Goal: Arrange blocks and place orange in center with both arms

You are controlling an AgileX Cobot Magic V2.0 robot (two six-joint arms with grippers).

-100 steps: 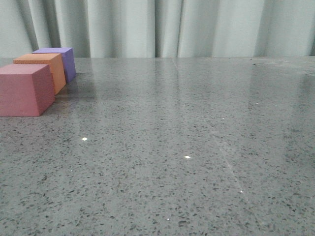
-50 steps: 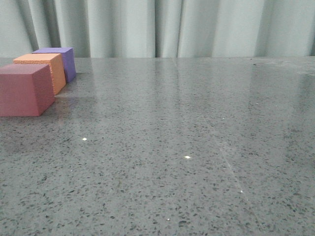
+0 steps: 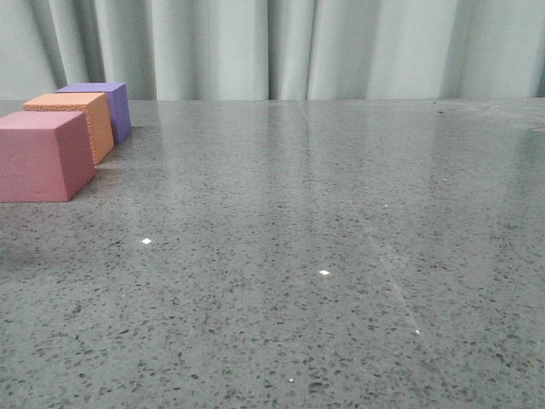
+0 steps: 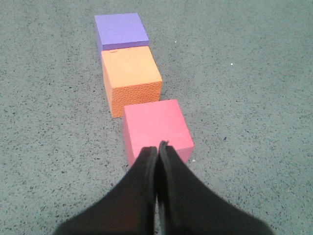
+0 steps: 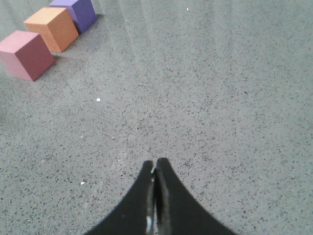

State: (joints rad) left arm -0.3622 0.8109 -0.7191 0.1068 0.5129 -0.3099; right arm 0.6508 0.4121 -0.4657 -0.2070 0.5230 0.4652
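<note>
Three cubes stand in a row at the table's far left. The pink-red cube [image 3: 43,156] is nearest, the orange cube [image 3: 77,119] is in the middle, the purple cube [image 3: 106,102] is farthest. In the left wrist view my left gripper [image 4: 157,148] is shut and empty, its tips just above the near edge of the pink-red cube [image 4: 156,125], with the orange cube [image 4: 129,81] and purple cube [image 4: 121,30] beyond. My right gripper [image 5: 155,164] is shut and empty over bare table, far from the pink-red [image 5: 27,54], orange [image 5: 51,29] and purple [image 5: 78,11] cubes. Neither gripper shows in the front view.
The grey speckled table [image 3: 324,256] stretches to the right of the cubes. A pale curtain [image 3: 298,47] hangs behind the table's far edge.
The shade over the pink-red cube and the table beside it has lightened a little. The cubes have not moved.
</note>
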